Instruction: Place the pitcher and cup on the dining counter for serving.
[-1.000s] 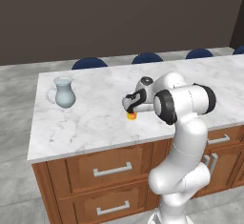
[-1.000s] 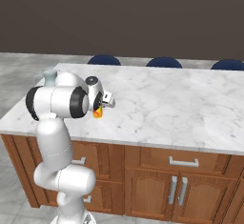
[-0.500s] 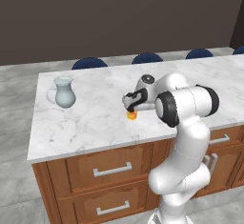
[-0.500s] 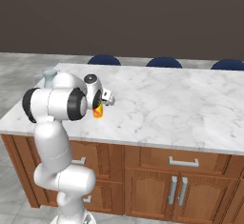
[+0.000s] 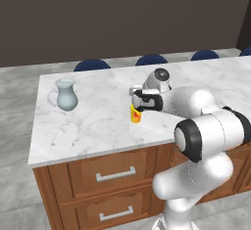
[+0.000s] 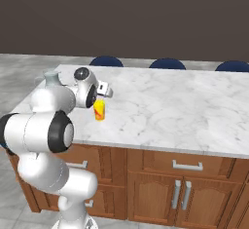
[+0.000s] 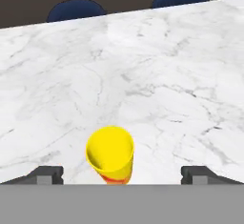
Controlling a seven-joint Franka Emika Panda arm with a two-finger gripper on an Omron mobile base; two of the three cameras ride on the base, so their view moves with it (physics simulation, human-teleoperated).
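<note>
Hand view showed the tool [image 7: 121,174] spread wide, holding nothing, around the upright yellow cup [image 7: 110,154] on the counter [image 7: 157,85]; light, rigid, probably best gripped mid-wall.

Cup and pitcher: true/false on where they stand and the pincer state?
1. The cup stands upright on the counter. True.
2. The pincer is shut on the cup. False: its fingers stand wide apart, either side of the cup, not touching it.
3. The pitcher stands on the counter, apart from the cup. True.
4. The pitcher lies on its side. False: it stands upright.
</note>
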